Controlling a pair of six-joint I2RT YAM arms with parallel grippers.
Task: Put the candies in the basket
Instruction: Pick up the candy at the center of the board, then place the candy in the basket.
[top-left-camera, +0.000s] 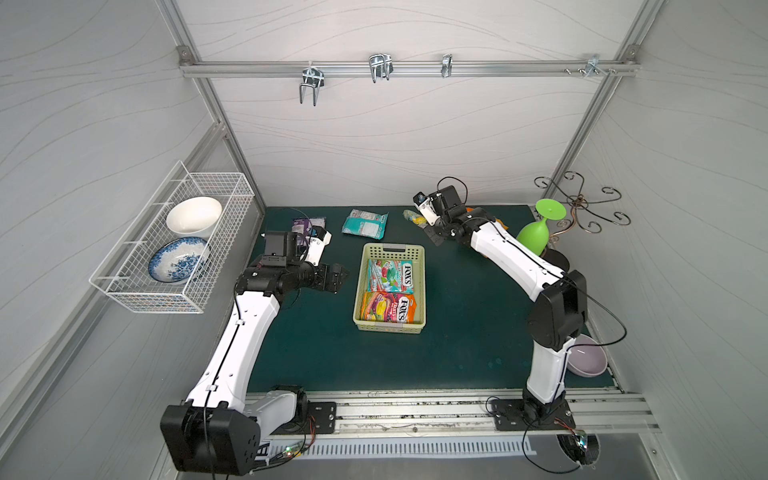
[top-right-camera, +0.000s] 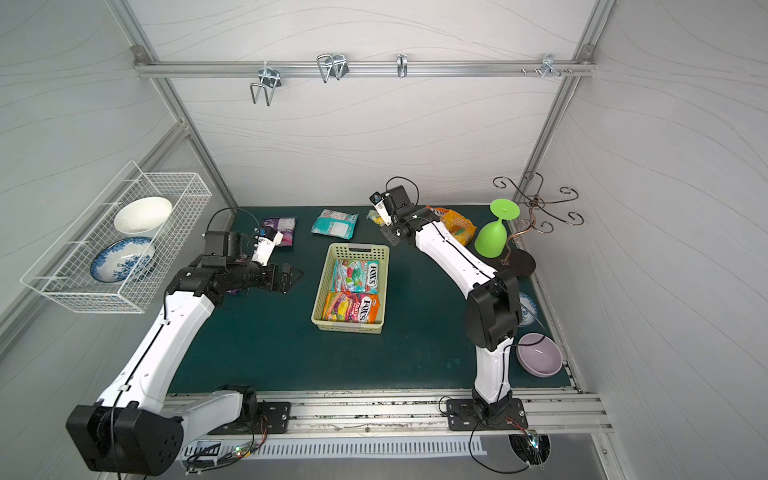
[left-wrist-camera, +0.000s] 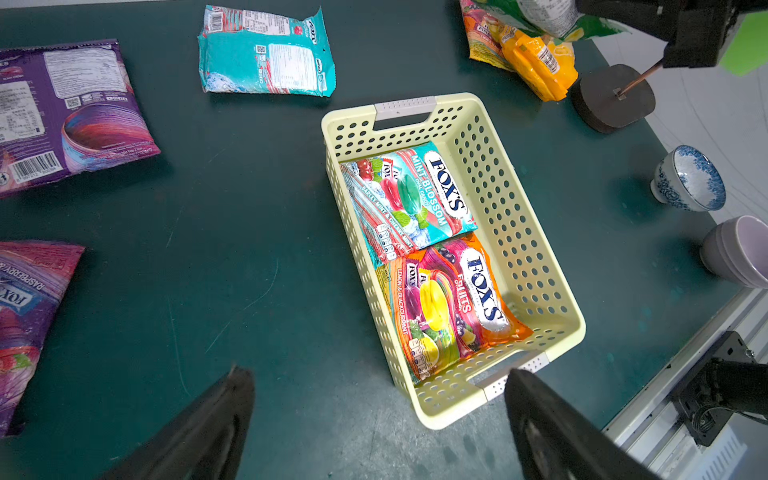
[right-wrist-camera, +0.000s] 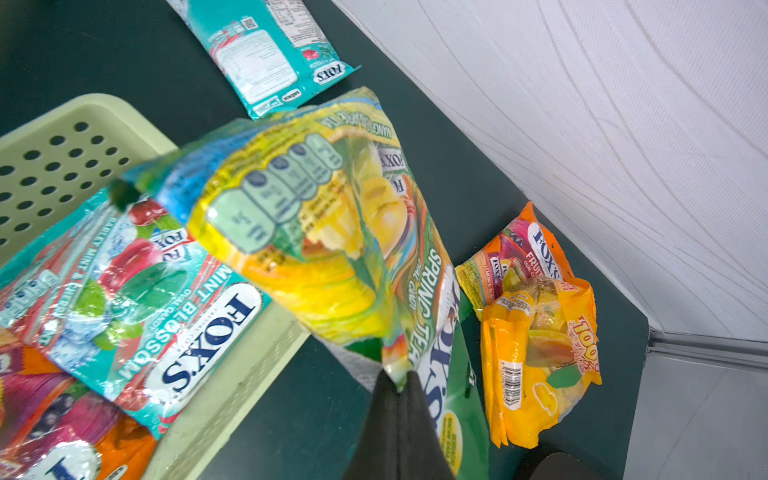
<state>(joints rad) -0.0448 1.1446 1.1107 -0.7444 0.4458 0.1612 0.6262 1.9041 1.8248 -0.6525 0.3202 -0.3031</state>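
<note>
In a top view: holding Spring Tea candy bag (top-left-camera: 411, 217) aloft at 1 o'clock of basket (top-left-camera: 376, 250), not over it yet. Left wrist: looking past splayed, empty left gripper (left-wrist-camera: 378, 374). Right wrist: pinching only a bag corner with right gripper (right-wrist-camera: 399, 384); could slip off glossy film or snag basket rim.

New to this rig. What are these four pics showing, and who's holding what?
A left arm and a right arm, both robotic, work over a green mat. Two pictures look down on the whole scene; the other two come from a camera on each wrist. The basket holds a mint bag and a fruits bag. Loose on the mat: a teal bag, a purple bag, a pink bag, and a yellow-orange bag overlapping an orange bag. The right gripper is shut on a yellow-green bag near the basket. The left gripper is open and empty.
</note>
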